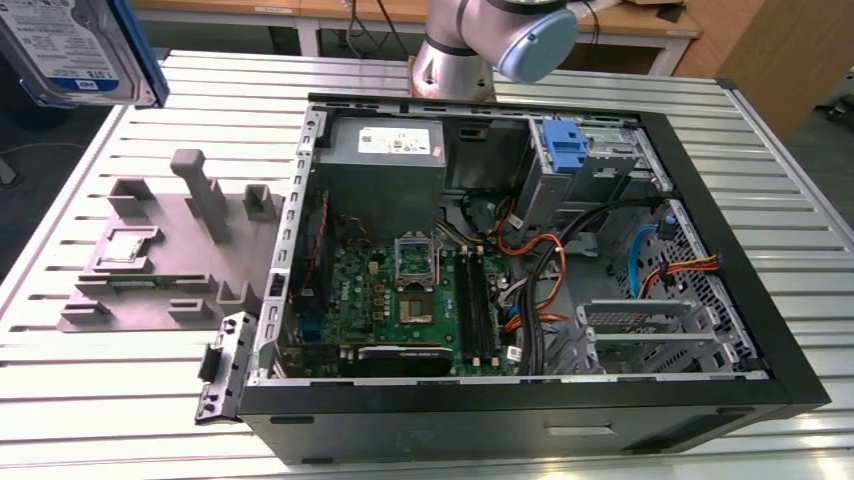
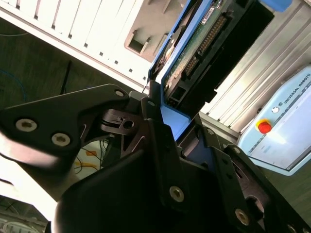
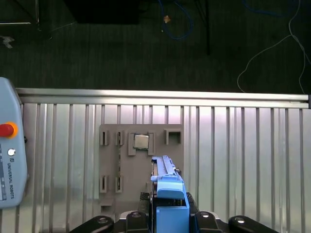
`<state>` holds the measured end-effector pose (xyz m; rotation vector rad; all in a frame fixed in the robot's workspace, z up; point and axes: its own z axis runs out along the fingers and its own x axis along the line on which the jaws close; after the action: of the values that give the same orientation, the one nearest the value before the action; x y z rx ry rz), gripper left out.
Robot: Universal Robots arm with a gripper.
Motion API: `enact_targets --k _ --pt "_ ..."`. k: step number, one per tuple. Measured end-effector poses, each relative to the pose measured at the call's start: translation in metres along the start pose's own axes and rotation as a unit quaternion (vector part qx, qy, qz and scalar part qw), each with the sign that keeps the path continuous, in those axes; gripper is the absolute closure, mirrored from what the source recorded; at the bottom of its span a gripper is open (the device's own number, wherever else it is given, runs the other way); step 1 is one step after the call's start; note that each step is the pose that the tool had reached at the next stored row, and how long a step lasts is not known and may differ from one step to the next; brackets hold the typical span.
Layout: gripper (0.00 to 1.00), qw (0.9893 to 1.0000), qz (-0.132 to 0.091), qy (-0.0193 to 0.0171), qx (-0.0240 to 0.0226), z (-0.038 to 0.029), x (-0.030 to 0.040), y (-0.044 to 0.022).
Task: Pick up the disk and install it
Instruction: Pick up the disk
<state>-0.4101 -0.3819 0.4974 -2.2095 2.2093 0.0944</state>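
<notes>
1. The gripper (image 3: pixel 168 221) is closed on the disk (image 1: pixel 74 50). In both wrist views its black fingers (image 2: pixel 156 127) sit on either side of the blue carrier (image 3: pixel 170 191), near one end. I cannot tell whether the pads bear on plastic or on metal.
2. The disk is in the air, clear of the table (image 1: pixel 400 455). In the first wrist view it is edge-on above the grey fixture (image 3: pixel 126 170). In the exterior view it is at that view's upper left, label showing, well apart from the open case (image 1: pixel 534 410).
3. The second wrist view shows the disk's circuit board (image 2: pixel 192 46) and its connector pins, bare and close to the fingers.
4. Handling, as I judge it: the disk is stiff and heavy for its size. It will not bend, but a knock or a drop could harm it. The metal faces look smooth and may slip, while the plastic carrier should give a better grip.
5. The best hold is across the carrier's long rails, with the pads off the board and connector. Held by one end, most of the weight hangs beyond the fingers, so the disk may tilt.
</notes>
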Motion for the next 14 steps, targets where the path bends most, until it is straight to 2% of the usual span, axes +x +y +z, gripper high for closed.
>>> enact_targets --k 5,6,14 --pt "0.64 1.0000 0.000 0.0000 0.0000 -0.0002 0.0013 -0.0113" --pt "0.64 1.0000 0.000 0.0001 -0.0001 -0.0003 0.0014 -0.0171" --pt "0.64 1.0000 0.000 0.0001 0.0000 -0.0003 0.0014 -0.0178"
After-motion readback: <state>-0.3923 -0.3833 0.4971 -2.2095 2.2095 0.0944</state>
